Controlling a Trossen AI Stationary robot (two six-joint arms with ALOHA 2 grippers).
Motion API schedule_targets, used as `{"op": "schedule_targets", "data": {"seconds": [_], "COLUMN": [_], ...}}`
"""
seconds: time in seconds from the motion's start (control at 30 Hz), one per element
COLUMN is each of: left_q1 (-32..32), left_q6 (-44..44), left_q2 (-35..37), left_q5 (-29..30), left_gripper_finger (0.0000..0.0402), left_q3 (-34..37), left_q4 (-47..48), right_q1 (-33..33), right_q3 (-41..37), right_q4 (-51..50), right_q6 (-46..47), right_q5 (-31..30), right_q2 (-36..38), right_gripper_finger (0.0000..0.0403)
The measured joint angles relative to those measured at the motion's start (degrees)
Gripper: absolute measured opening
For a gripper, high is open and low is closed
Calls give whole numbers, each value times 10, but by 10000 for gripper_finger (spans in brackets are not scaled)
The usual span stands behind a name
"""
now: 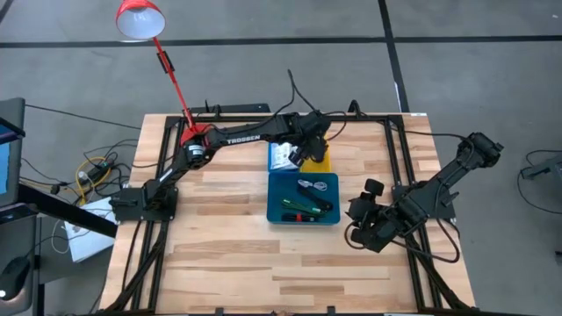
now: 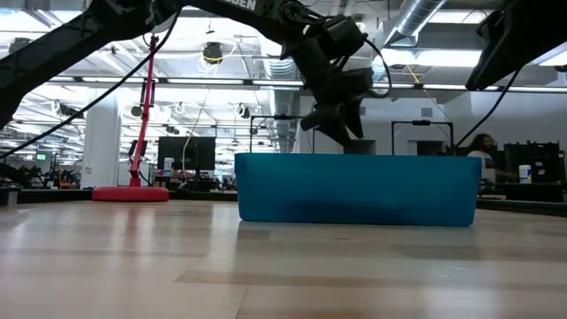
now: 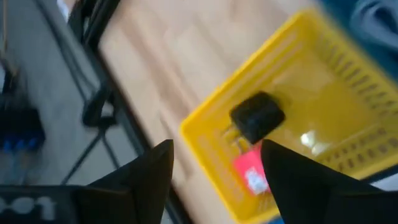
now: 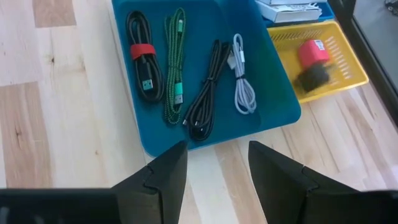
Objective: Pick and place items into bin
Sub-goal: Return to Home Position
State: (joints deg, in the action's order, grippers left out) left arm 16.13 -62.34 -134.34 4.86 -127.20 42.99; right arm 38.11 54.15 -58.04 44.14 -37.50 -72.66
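Note:
My left gripper (image 3: pixel 217 146) is open above the small yellow tray (image 3: pixel 205 140), over the table's far middle (image 1: pixel 303 154). Below its fingers, inside that tray, are a small black piece (image 3: pixel 258 116) and a pink-red block (image 3: pixel 252 171). The black piece looks smeared (image 4: pixel 314 74), so I cannot tell whether it rests on the tray floor. White packets (image 1: pixel 281 158) lie in the small blue tray beside it. The large teal tray (image 4: pixel 280 115) holds several coiled cables, one of them green-and-black braided (image 4: pixel 174 62). My right gripper (image 4: pixel 217 148) is open, well above the table right of the teal tray (image 1: pixel 360 219).
A red desk lamp stands at the table's far left, its base (image 2: pixel 130 193) on the wood and its shade (image 1: pixel 140 19) beyond the far edge. Black frame rails (image 1: pixel 395 158) run along the table's sides. Bare wood lies near and left of the trays (image 1: pixel 219 228).

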Motion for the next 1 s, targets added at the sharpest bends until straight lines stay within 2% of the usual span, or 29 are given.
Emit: {"op": "schedule_targets", "data": {"seconds": [0.13,0.23,0.33,0.43,0.57,0.7,0.9,0.97,1.0], "left_q1": [-7,-16,-21,-22,-11,6,4,-1,-5], "left_q6": [43,65,112,176,267,364,439,453,461], "left_q2": [0,0,0,41,116,182,268,289,299], "left_q5": [96,140,133,102,14,-110,-360,-413,-421], "left_gripper_finger": [237,237,237,238,238,238,238,238,238], "left_q3": [-1,-31,-79,-54,-54,-54,-54,-53,-53], "left_q4": [5,70,151,172,213,245,247,225,209], "right_q1": [0,0,-8,-21,-36,-38,-65,-93,-109], "right_q3": [0,0,0,9,30,35,45,52,55], "right_q4": [0,-3,-3,-11,-11,-13,2,23,37], "right_q6": [0,-19,-79,-90,-118,-230,-276,-273,-278], "right_q5": [-3,-22,-50,-66,-74,-67,-52,-12,24], "right_q2": [0,0,0,0,0,0,-1,8,13], "right_gripper_finger": [164,165,166,166,164,166,166,164,164]}}
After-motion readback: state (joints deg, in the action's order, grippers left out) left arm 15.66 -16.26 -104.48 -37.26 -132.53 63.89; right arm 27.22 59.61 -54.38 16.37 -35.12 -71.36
